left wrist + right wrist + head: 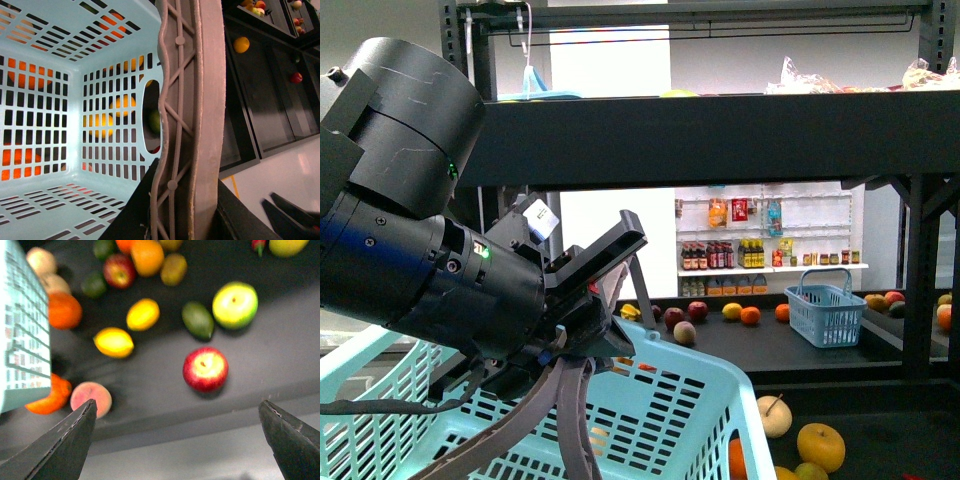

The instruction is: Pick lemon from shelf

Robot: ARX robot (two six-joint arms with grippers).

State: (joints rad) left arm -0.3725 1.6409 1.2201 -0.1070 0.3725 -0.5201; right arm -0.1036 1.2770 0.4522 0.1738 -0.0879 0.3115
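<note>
Closest in, the left pincer is clamped tight on the grey handle of the mint basket, which sits low at 12 o'clock, right in front of the robot. The left wrist view shows the inside of this basket bare. The orange and yellow fruit seen there lies outside, glimpsed through the slots.

The right pincer hangs spread wide with nothing in it, over the dark surface of the shelf. The lemon lies on that surface, clear of both fingers. It is just beside a second yellow oval fruit and near an orange next to the basket's wall. A red apple lies apart from it.

Low at 1 o'clock, a pale stemmed fruit rests past the basket's corner. Farther off at 1 o'clock, a small blue basket stands on another tier. I cannot tell what it holds. Loose fruit lies at its 9 o'clock. Farthest back hang white wall shelves of bottles.
</note>
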